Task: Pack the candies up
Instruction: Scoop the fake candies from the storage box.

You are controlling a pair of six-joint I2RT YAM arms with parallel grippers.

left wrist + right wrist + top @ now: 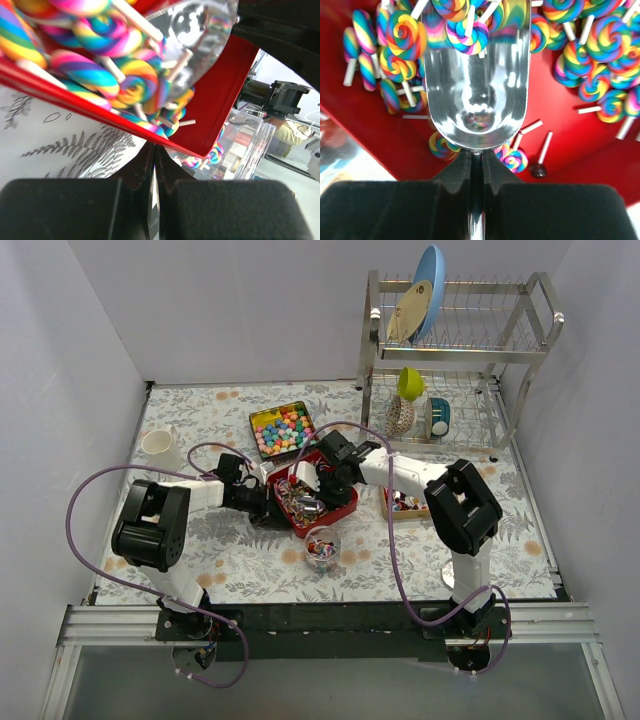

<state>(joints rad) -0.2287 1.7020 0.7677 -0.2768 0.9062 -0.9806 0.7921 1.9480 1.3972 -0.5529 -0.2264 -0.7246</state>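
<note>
A red tin (343, 508) at the table's middle holds many rainbow swirl lollipops (602, 30). My left gripper (268, 502) is shut on nothing, the jaws just outside the tin's near-left rim (125, 125). My right gripper (322, 478) is shut on the handle of a shiny metal scoop (475, 90), whose mouth lies among the lollipops, a few at its far end. A yellow tin (283, 430) of round pastel balls stands behind. A clear glass cup (322, 548) with some sweets stands in front.
A small open tin (405, 504) with wrapped pieces sits right of the red tin. A white mug (158, 443) stands far left. A metal dish rack (455, 360) with plates and cups fills the back right. Purple cables loop over the flowered cloth.
</note>
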